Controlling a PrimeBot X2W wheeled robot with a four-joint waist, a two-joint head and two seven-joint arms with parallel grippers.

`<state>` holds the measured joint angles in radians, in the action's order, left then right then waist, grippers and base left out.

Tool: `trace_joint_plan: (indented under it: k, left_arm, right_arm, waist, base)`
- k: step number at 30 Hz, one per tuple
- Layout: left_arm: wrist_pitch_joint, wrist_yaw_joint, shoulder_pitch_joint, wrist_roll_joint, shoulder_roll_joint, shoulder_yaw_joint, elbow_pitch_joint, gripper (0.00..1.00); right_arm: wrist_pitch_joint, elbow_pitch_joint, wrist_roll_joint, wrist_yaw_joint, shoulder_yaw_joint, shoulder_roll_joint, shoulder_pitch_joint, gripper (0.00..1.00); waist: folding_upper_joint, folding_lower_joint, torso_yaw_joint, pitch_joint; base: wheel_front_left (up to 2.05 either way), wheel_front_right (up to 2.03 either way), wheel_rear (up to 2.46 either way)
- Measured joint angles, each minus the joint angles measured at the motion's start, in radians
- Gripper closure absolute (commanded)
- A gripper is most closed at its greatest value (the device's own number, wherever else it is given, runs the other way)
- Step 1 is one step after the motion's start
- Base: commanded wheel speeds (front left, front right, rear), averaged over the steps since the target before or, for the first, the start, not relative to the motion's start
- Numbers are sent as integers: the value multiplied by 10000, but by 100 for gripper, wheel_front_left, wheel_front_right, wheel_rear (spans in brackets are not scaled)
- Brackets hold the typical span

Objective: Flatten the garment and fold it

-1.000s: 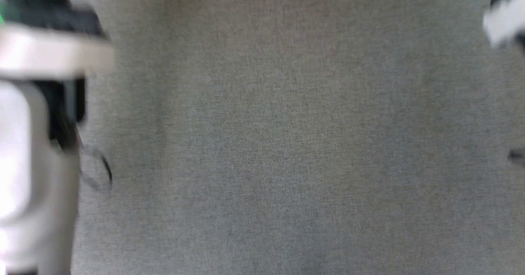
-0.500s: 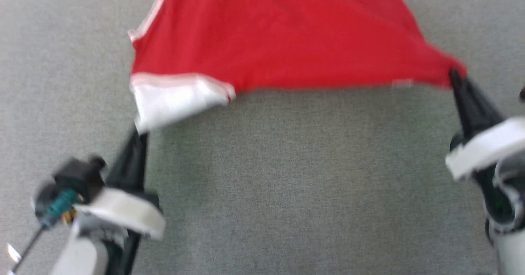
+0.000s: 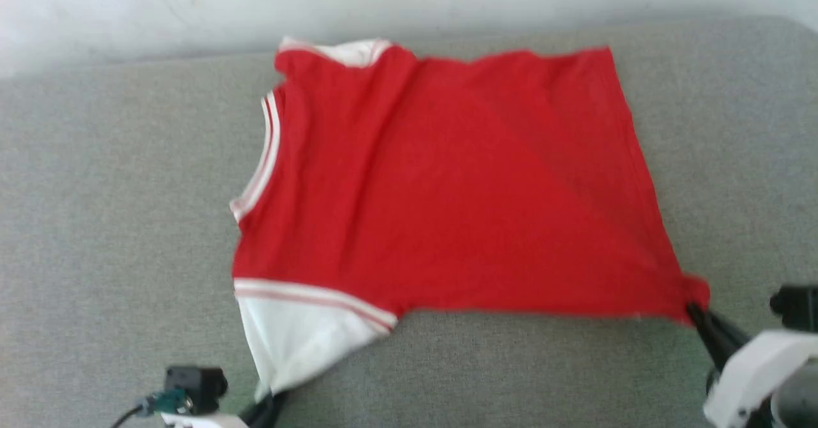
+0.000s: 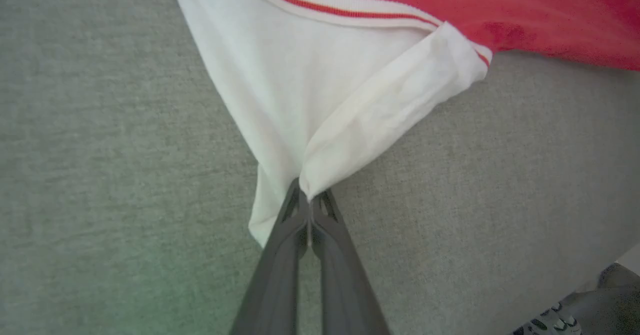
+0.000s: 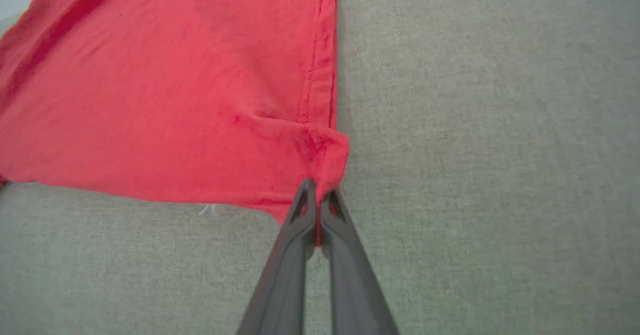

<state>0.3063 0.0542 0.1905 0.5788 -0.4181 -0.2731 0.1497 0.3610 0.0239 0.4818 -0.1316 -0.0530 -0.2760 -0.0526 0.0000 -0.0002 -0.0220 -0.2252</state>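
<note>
both jaws are clenched on cloth: the left jaws pinch the tip of the white sleeve point(image 4: 320, 75) and the right jaws pinch the near hem corner point(image 5: 320, 150) of the garment point(image 3: 447, 191).

the garment lies spread on the grey cloth-covered table point(image 3: 96, 223), plain red side up, neck trim point(image 3: 262, 153) twd the robot's left and hem twd its right. the near edge runs between the two grips. no numerals show on this face.

step in hand, i'd say: flattening, w/ the near edge held taut before it's let go. notes for doing it well:

- pull evenly. faint diagonal creases fan out from the right corner across the body, so a bit more sideways spread should take them out. too much would drag the whole garment off its spot.
- the sleeve is the weak point. in the left wrist view its cuff edge is rolled over into a thick fold (the grip bunches it to a point), so draw it out and away from the body before setting down.
- lower both corners together and low to the table, so no air pocket lifts the middle.
- the far sleeve point(image 3: 348, 51) looks tucked or folded at the top edge. it prob needs its own tug before any fold.
</note>
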Motion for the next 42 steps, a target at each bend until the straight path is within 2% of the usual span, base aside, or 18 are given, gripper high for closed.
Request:
trace_joint_plan:
  k: [10,14,19,23,28,36,42]
  left_arm:
    - [1804,207,1406,1168,-173,-295,853,100]
    - [2090,366,2082,1538,-224,-297,1340,100]
    - [2096,558,2690,1726,-238,-219,1946,100]
    - [1716,627,2797,1601,-301,31,2322,100]
    - [1026,554,2310,999,-506,316,2518,100]
    - [-59,-276,-207,-232,-966,464,2059,100]
    - [-568,-863,-2220,-771,-961,217,1208,100]
  right_arm:
    - [2261,259,539,0,-84,-104,-1894,100]
    - [3223,596,757,0,-309,35,-2617,100]
    - [3806,1127,828,0,-732,322,-3334,100]
    - [3737,1563,792,2,-965,591,-3546,100]
    - [3085,1948,485,2,-1049,642,-3257,100]
    - [1860,2119,-75,2,-719,234,-1497,100]
    - [1179,1768,-341,2,-569,-38,-144,100]
  waist:
    - [0,1,189,903]
    - [0,1,309,1223]
    - [0,1,484,1554]
    - [0,1,589,1805]
    - [0,0,604,1892]
    - [0,3,448,1195]
    - [0,5,255,286]
  base:
    - [0,0,0]
    - [0,0,0]
    - [0,0,0]
    - [0,0,0]
    - [0,0,0]
    - [0,0,0]
    - [0,0,0]
